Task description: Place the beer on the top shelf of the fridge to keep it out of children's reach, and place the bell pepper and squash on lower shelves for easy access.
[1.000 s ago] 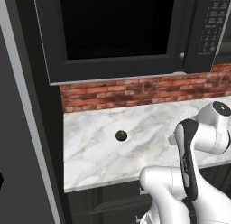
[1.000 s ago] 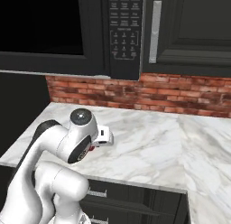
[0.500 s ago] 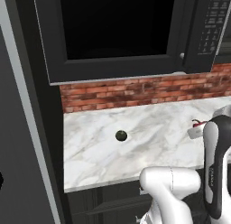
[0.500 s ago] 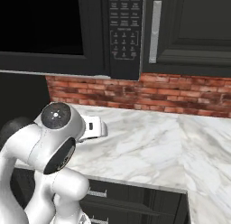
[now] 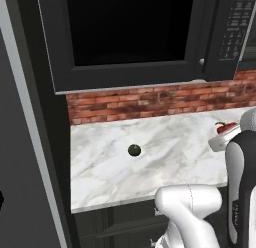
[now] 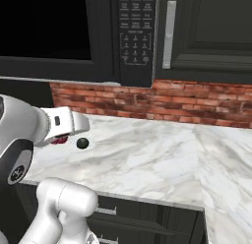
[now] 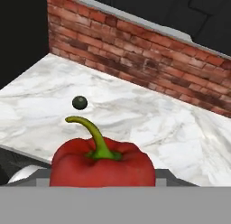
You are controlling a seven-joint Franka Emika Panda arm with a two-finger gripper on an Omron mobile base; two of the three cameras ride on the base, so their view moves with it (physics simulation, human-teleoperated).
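My pincer (image 7: 103, 184) is clamped on the bell pepper (image 7: 102, 164): in the hand view the glossy red fruit sits hard against the bottom edge at six o'clock, green stem curling up toward eleven o'clock, with a grey finger end showing at each of its lower corners. In the left base view the bell pepper (image 5: 226, 127) peeks out red at the far right, about three o'clock, tucked against my white hand above the surface (image 5: 165, 157). In the right base view only a sliver of the bell pepper (image 6: 60, 139) shows beneath the pale block of my hand at nine o'clock.

The squash (image 5: 134, 150) lies alone on the white marbled surface, a small dark green ball near the middle of the left base view, well apart from the pepper. In the right base view the squash (image 6: 82, 143) rests just beside my hand, toward four o'clock of it. In the hand view the squash (image 7: 80, 102) sits on the marble at ten o'clock, beyond the pepper's stem.

A red brick wall (image 6: 187, 103) runs behind the surface. Above it hangs the black microwave (image 6: 133, 36), its keypad facing out, its dark window (image 5: 130, 27) at twelve o'clock in the left base view.
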